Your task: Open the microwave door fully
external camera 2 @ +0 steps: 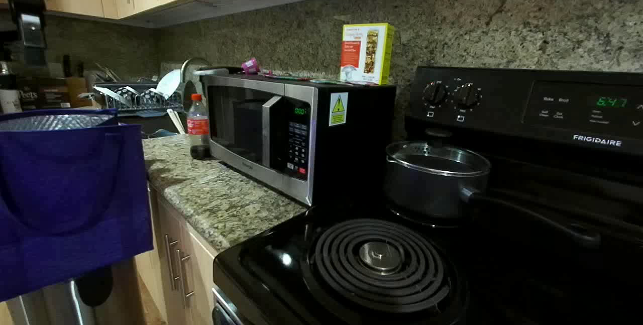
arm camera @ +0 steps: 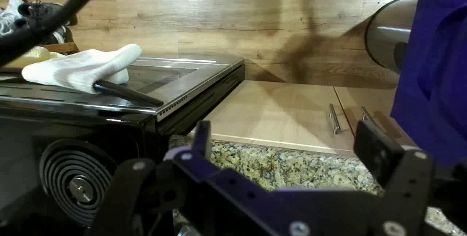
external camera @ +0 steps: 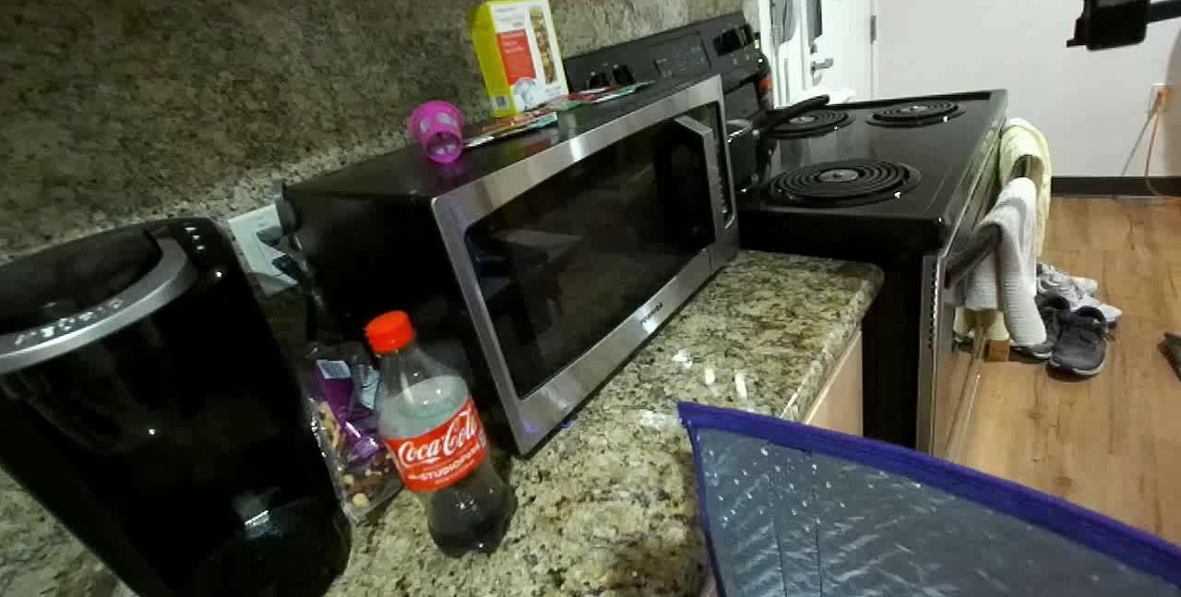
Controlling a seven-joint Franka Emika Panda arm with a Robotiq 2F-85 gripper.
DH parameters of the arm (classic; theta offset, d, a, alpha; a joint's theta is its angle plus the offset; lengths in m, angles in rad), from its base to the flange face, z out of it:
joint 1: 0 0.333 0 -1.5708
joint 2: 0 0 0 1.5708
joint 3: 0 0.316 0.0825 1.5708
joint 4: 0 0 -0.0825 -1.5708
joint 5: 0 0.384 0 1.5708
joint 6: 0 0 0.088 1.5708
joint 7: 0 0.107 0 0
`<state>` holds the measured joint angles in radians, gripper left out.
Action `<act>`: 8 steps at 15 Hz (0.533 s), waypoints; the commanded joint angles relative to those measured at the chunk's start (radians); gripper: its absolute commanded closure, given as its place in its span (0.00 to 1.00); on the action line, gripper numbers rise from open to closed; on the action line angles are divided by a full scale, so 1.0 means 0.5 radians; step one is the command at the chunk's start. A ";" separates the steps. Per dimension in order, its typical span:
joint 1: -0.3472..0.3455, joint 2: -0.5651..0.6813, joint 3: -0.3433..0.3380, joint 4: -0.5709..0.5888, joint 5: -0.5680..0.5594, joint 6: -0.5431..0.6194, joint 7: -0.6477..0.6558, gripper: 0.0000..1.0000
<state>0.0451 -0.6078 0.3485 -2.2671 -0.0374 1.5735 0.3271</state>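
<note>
"Where's the microwave door (external camera: 586,251), as you face it?"

"On the front of the microwave (external camera 2: 351,149), looking closed. The microwave stands on the worktop (external camera 2: 226,204), a cola bottle (external camera: 443,454) by its near left corner, the black stove (external camera 2: 261,259) to its right."

"Where do we take hold?"

"By the upright handle (external camera 2: 266,134) at the door's right edge, just beside the keypad (external camera 2: 296,146). It stands out, so I'd hook or pinch it there. Looks like hard, smooth metal: no give, probably a bit slippery."

"Heavy pull?"

"I'd expect a stiff first tug, then a light swing. Pull too sharply and the whole microwave may slide, or the pink cup (external camera: 436,129) and yellow box (external camera: 521,57) on top may topple. Treat the window (external camera 2: 238,124) as fragile."

"And the claw (arm camera: 289,144)?"

"Wide: in the wrist view its fingers (arm camera: 377,152) stand well apart, holding nothing. It's well away from the handle too."

"Room to swing?"

"With the handle on the right, the door should pivot on the left. It would sweep out over the strip of worktop in front, past the near edge, then round left. The purple bag (external camera 2: 75,199) is on that near left side and could stop it short; I can't tell the gap. Mind the bottle as well."
</note>
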 commanded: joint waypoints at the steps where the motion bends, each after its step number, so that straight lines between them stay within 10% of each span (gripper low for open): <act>1: 0.064 0.016 -0.046 0.006 -0.026 -0.007 0.030 0.00; 8: 0.055 0.073 -0.080 0.046 -0.002 0.042 0.021 0.00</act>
<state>0.0518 -0.6067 0.3411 -2.2671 -0.0373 1.5759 0.3271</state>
